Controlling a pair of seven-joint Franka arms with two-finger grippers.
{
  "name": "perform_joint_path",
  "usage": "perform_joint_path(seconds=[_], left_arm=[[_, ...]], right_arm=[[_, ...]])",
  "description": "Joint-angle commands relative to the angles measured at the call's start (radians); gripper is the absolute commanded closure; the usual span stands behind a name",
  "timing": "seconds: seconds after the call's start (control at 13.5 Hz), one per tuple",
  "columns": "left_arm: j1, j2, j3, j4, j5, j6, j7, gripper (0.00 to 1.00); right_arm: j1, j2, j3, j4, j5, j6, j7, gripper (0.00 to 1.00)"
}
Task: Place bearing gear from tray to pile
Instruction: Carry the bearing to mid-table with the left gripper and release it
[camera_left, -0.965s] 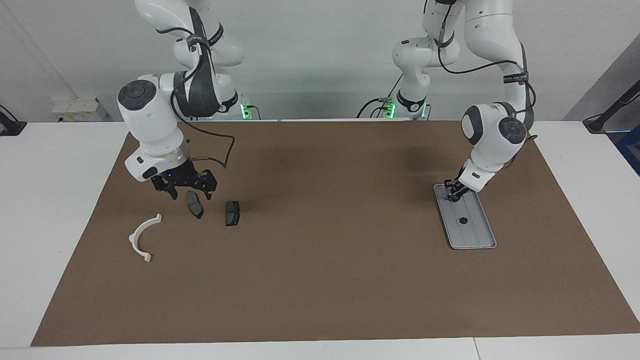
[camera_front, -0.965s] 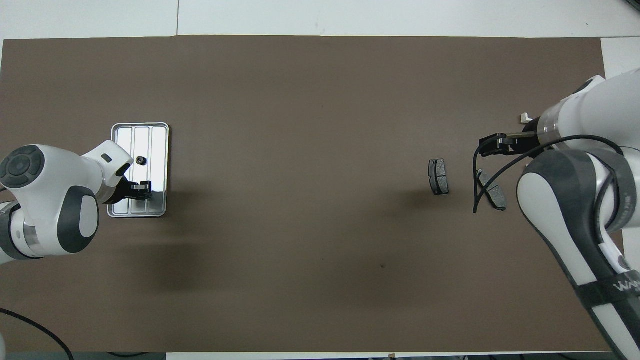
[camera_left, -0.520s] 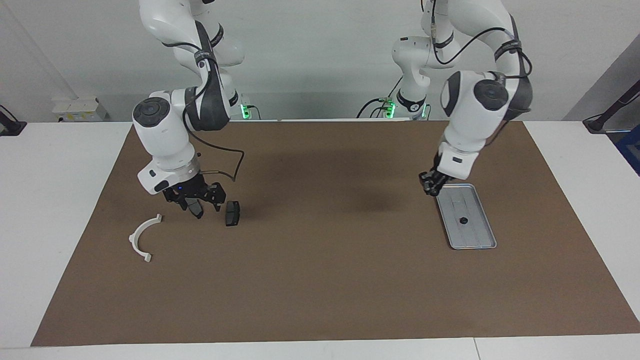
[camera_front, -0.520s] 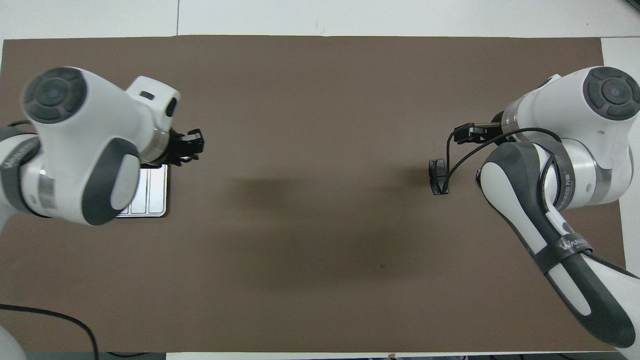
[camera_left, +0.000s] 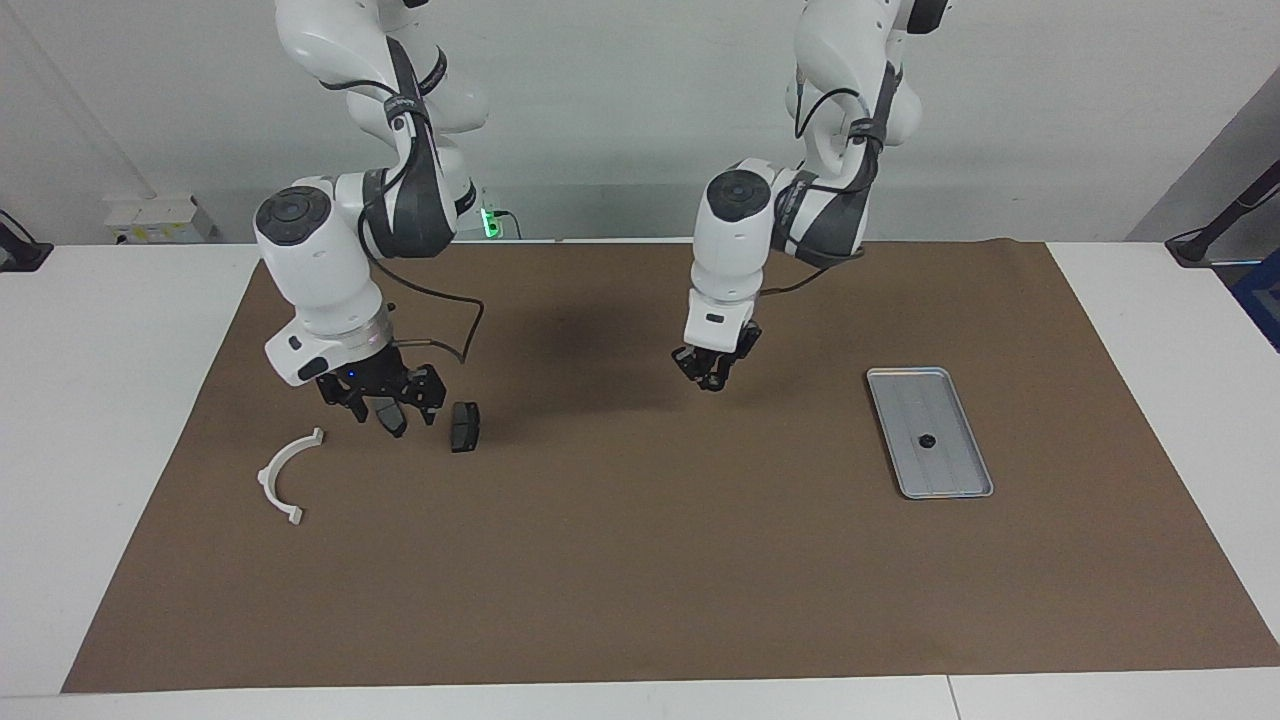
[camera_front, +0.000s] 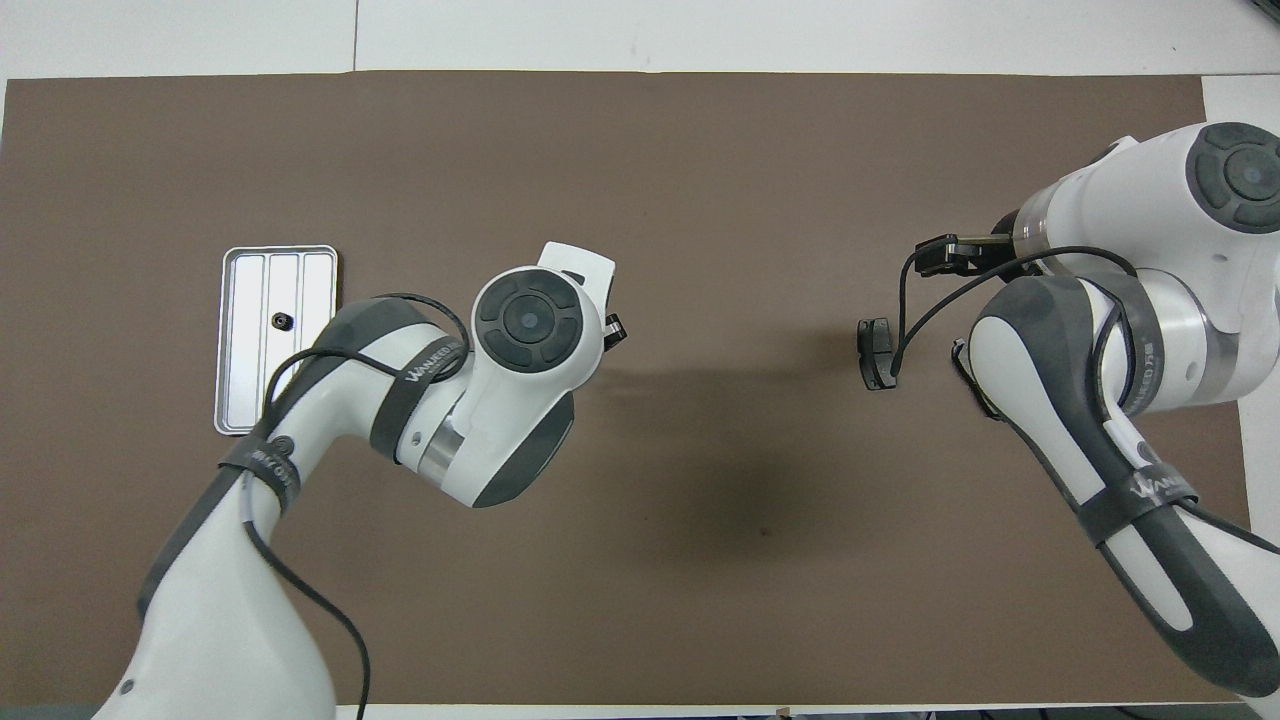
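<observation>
The silver-grey tray (camera_left: 950, 480) (camera_front: 240, 400) lies toward the left arm's end of the table. A small black bearing gear (camera_left: 926, 441) (camera_front: 281, 320) sits on it. The pile lies toward the right arm's end: a white half-ring bracket (camera_left: 283, 476), one dark plate (camera_left: 464, 426) (camera_front: 877, 352), and a second dark plate (camera_left: 392, 419) under my right gripper. My right gripper (camera_left: 380, 398) is open and hangs well above that second plate. My left gripper (camera_left: 712, 378) (camera_front: 613, 330) is up over the bare mat near the middle, fingers a little apart. Whether it holds anything is not visible.
A brown mat (camera_left: 640, 560) covers most of the white table. In the overhead view the left arm's wrist hides most of its gripper, and the right arm hides the bracket and most of the second plate.
My left gripper has risen from the tray's end nearer the robots and swung toward the middle of the mat. My right gripper shifted slightly over the second plate. The gear on the tray has not moved.
</observation>
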Motion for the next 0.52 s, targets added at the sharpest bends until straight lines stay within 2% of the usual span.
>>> perform_joint_path(seconds=[0.0, 0.45], left_arm=[[-0.037, 0.081, 0.021, 0.008, 0.028, 0.082, -0.058, 1.0], [-0.04, 0.079, 0.019, -0.047, 0.029, 0.166, -0.067, 1.0]], right_arm=[[-0.009, 0.005, 0.005, 0.009, -0.011, 0.003, 0.008, 0.0], [-0.006, 0.005, 0.005, 0.009, -0.011, 0.003, 0.009, 0.0]])
